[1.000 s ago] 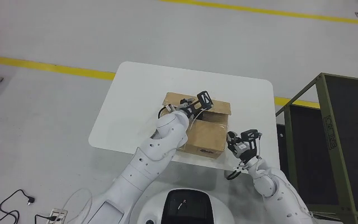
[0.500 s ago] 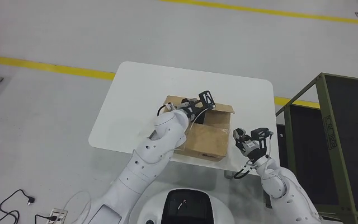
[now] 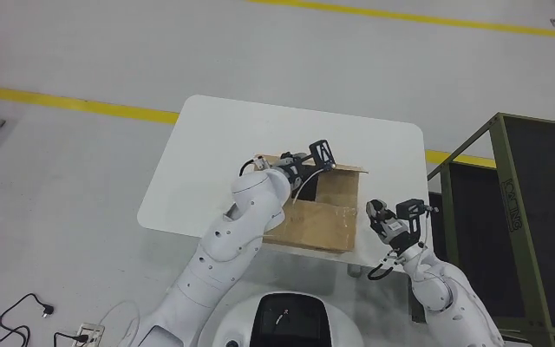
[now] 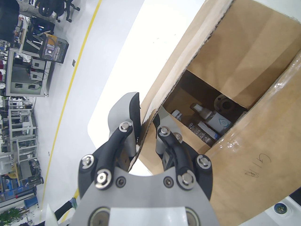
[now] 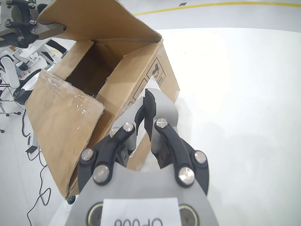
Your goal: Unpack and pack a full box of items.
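White tabletop (image 3: 217, 147) carries a brown cardboard box (image 3: 316, 221) against its near edge, toward the near right corner. The left gripper (image 4: 146, 116) is at the box's far side, its fingers pinching the edge of the far flap (image 4: 211, 36), which stands raised and tilted. Inside the open box lie a white spray bottle (image 4: 212, 117) and a dark metal flange (image 4: 224, 104), close together. The near flap (image 5: 63, 123), taped with clear film, lies inward over the near half of the opening. Just beside the box's right side, the right gripper (image 5: 147, 102) hangs with fingers pressed together.
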